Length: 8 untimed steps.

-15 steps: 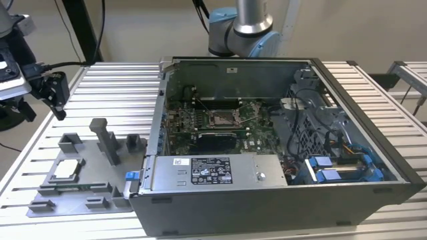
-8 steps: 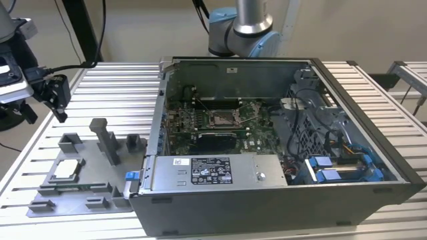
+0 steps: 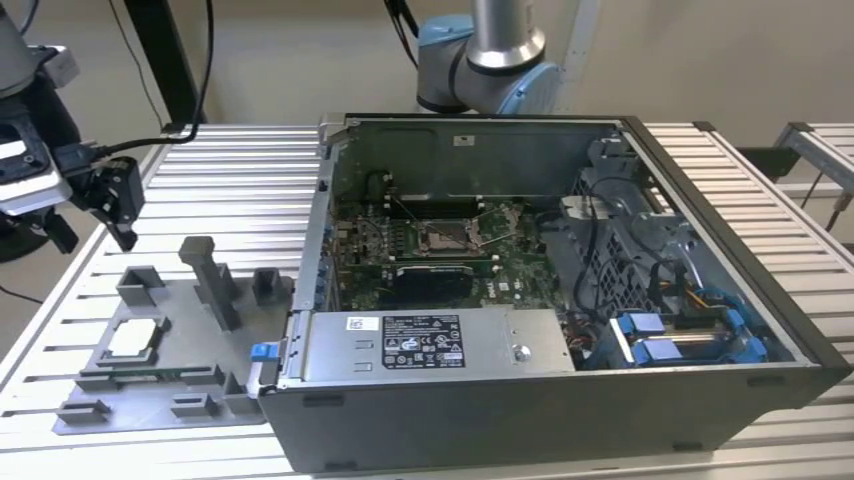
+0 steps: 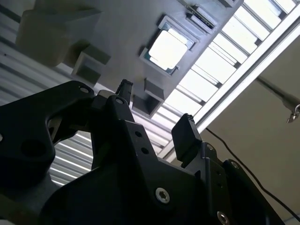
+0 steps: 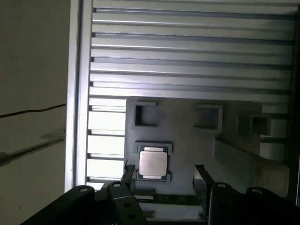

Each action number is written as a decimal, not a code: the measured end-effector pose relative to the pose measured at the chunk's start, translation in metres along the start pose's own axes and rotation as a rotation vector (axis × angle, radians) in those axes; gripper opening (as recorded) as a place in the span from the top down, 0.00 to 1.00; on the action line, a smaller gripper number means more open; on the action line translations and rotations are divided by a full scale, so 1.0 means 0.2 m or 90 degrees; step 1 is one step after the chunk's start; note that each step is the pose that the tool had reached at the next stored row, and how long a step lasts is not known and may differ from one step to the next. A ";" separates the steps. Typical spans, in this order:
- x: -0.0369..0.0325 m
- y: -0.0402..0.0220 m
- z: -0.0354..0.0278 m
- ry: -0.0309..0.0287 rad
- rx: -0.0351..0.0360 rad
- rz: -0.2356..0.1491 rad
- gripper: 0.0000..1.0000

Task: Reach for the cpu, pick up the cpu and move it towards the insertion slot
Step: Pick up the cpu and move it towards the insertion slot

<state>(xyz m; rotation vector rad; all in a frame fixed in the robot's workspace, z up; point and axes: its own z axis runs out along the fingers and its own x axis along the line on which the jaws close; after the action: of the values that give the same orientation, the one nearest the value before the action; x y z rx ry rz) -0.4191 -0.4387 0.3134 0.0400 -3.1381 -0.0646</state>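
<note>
Gripper (image 3: pixel 100 200) is wide open and holding nothing; in the exterior view it hangs above the slatted table (image 3: pixel 200 150) at the far left, and both wrist views show the two black fingertips (image 5: pixel 200 174) well apart with only air between them; so I'd call this the reach, nothing picked yet.

Moving right: the cpu (image 3: pixel 134 340) lies flat in a recess of the grey tray (image 3: pixel 160 405), at roughly 6 o'clock from the gripper in the exterior view; silver top up, thin green rim around it, clear of the fingers. In the first wrist view a long green memory stick (image 5: pixel 173 199) lies just beside it; a tall grey post (image 3: pixel 214 280) stands on the tray at about 2 o'clock from the chip.

Further right sits the open computer case (image 3: pixel 561 400); the insertion slot (image 3: pixel 441 237) is on the board inside, about 2 o'clock from the cpu and well apart from it.

My two cents on doing the reach well: get the jaws centred over the chip and square to its edges before going down; the recess walls look like they leave little room, so a skewed approach would probably catch the tray or nudge the stick. Descend straight, keep clear of that post, and aim to pinch opposite green edges so the chip stays level.
</note>
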 end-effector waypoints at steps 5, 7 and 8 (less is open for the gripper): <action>0.000 -0.001 0.028 0.0007 0.0000 0.000 0.00; 0.000 -0.001 0.040 0.0009 0.0000 0.000 0.00; 0.000 -0.002 0.046 0.0010 0.0000 0.000 0.00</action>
<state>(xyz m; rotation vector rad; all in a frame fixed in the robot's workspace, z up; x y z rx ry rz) -0.4191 -0.4387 0.3041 0.0398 -3.1366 -0.0647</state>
